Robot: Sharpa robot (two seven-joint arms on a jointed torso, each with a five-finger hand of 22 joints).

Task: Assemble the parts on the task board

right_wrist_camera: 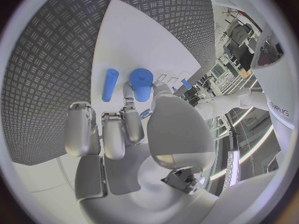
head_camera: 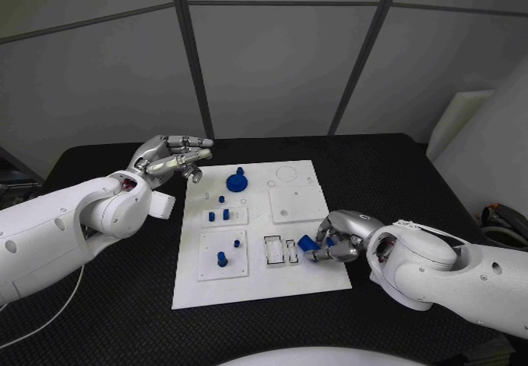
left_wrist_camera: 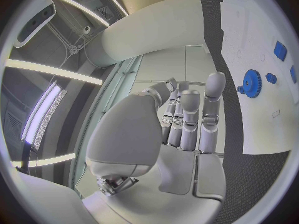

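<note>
Right hand [head_camera: 341,242] pinches a blue part [head_camera: 307,242] over the near right area of the white task board [head_camera: 313,282]; left hand [head_camera: 171,158], fingers extended and holding nothing, hovers beside the board's far left edge, near the blue gear [head_camera: 236,182]

I see a matt white, smooth task board [head_camera: 297,278] on the counter [head_camera: 110,320], whose black surface looks ribbed and rough. Blue parts [head_camera: 238,181] look like smooth plastic; each robot hand [head_camera: 171,158] is satin silver metal.
</note>
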